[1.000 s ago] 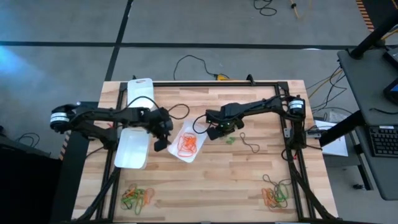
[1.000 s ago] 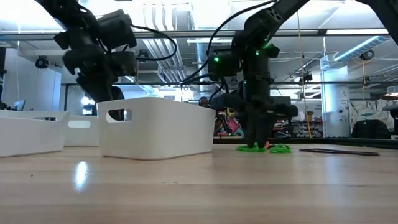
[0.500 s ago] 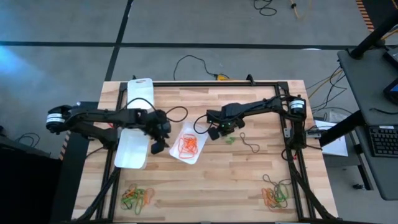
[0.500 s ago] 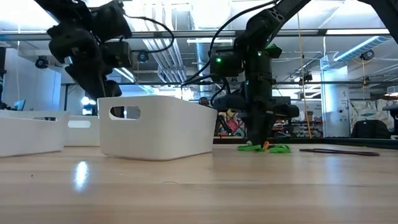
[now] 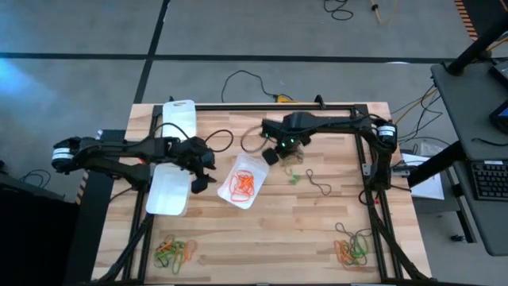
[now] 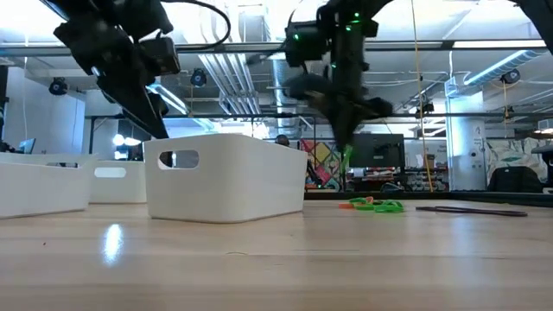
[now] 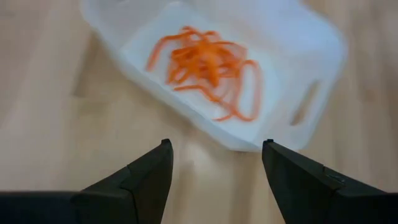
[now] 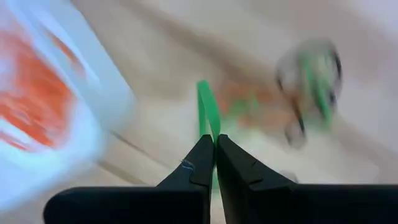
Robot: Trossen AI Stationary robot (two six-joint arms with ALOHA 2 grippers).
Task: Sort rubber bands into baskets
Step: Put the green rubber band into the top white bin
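- The right gripper [image 5: 271, 156] has lifted away from the small green pile [image 5: 294, 178] toward upper centre, fingers pinched on a green band [image 8: 208, 112].
- It appears clear of the table.
- The left gripper [image 5: 202, 183], fingers spread and empty, hovers beside the tray [image 5: 255, 197] of orange bands [image 5: 240, 183], centre frame.
- Green sorting is underway.

Both arms are dark, near-black, built of slender links with blocky joint housings. Each shoulder joint carries a pale, silver-white ring at the table's outer edge. Thin black cables loop loosely off the forearms near the wrists. The left gripper [image 7: 214, 180] has two matte black fingers, wedge-shaped with flat angled faces. The right gripper [image 8: 214, 155] has the same dark tapering fingers. Small green indicator lights glow on the right arm's wrist housing.
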